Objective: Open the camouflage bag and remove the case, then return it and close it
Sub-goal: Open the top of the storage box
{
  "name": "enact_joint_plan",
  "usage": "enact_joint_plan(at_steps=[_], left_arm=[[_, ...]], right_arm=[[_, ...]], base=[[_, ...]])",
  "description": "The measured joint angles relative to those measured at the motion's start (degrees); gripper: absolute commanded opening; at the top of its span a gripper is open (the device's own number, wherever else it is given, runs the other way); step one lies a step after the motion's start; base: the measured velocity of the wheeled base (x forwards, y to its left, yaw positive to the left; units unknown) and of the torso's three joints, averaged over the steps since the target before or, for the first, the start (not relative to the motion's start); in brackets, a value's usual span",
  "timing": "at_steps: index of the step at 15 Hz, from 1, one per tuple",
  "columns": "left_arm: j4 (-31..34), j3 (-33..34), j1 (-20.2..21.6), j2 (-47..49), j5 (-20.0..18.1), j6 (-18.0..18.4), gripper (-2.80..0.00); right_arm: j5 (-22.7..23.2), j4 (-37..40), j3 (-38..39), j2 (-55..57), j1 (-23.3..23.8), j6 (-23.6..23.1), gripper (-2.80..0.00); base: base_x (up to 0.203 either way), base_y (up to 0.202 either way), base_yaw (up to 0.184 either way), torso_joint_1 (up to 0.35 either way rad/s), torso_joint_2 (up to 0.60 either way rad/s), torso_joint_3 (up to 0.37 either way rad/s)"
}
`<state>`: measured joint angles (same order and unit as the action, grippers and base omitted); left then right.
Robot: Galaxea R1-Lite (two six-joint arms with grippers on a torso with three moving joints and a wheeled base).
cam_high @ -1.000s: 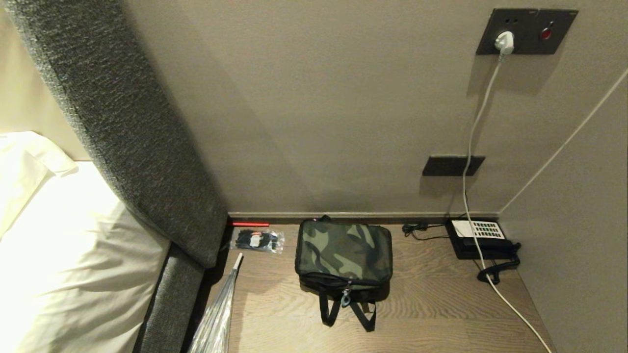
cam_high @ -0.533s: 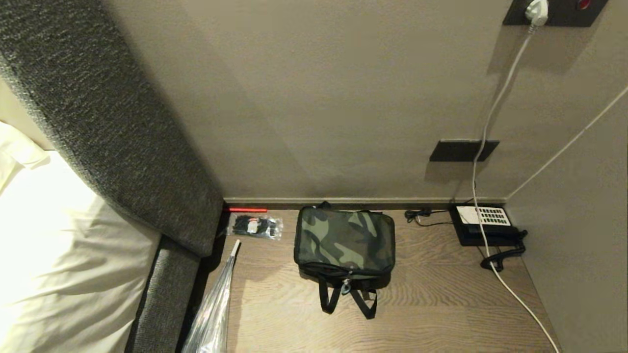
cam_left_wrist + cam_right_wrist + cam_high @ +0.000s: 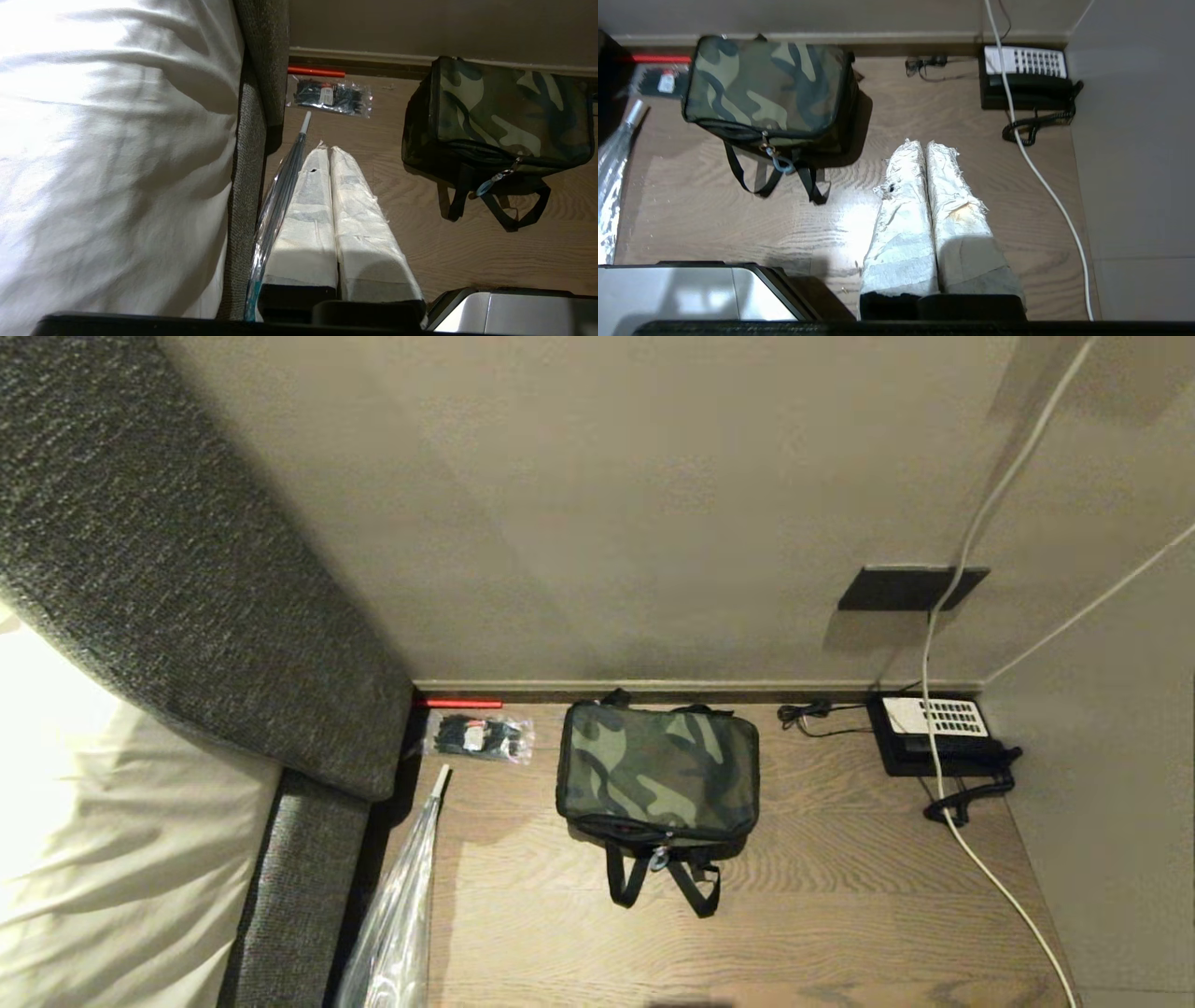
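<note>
A white bed (image 3: 84, 859) sits left of a wooden worktop (image 3: 822, 915), where the zipped camouflage bag (image 3: 656, 770) lies near the back wall, between a clear packet (image 3: 478, 737) and a black phone (image 3: 938, 735). Both hands, left (image 3: 332, 154) and right (image 3: 927, 149), hover high over the front of the worktop, fingers pressed together and empty.

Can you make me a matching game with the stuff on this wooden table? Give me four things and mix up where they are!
Things:
1. camouflage bag
2. telephone
3. clear packet
4. white cable

Places:
A. back right corner of the table
B. middle of the table, zipped shut, straps toward the robot
C. back left, next to the grey headboard
D. runs down the wall and across the telephone

Pairs: 1-B, 2-A, 3-C, 4-D
</note>
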<state>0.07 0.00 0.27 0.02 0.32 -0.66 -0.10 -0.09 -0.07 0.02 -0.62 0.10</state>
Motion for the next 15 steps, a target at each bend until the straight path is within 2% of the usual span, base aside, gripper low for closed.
enact_joint_plan(at_steps=[15], left_arm=[[0.0,0.0,0.0,0.0,0.0,0.0,-2.8]], right_arm=[[0.0,0.0,0.0,0.0,0.0,0.0,-2.8]], base=[[0.0,0.0,0.0,0.002,0.0,-0.199]])
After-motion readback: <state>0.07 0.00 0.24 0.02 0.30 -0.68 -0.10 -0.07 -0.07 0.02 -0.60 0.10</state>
